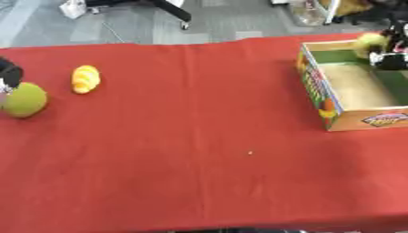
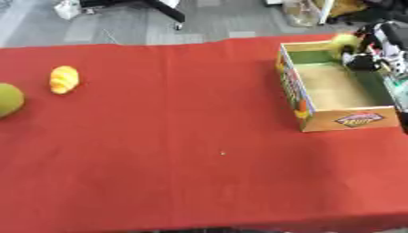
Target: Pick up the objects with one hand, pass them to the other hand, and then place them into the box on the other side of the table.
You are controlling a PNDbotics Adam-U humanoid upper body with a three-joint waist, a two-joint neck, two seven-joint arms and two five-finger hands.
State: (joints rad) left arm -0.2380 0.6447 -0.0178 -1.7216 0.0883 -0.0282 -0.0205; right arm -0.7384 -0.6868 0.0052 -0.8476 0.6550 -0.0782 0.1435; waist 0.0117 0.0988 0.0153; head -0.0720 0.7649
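Right robot hand (image 2: 368, 53) holds rounded yellow-green fruit (image 2: 346, 42) over cardboard box (image 2: 318, 119).

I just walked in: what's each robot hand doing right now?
Left hand: at the green ball; fingers cannot be told.
Right hand: over the box, holding a yellow-green object.

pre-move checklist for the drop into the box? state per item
1. Right robot hand over the box: ok, it sits above the far end.
2. Yellow-green item in the right robot hand: ok, held at the box's far rim.
3. Item low enough to release: cannot tell, height over the box floor is unclear.
4. Box interior free: ok, the floor shows bare.
5. Left robot hand at the green ball: cannot tell, only a dark part shows at the edge, fingers not readable.
6. Yellow ridged item waiting on the red table: ok, untouched.
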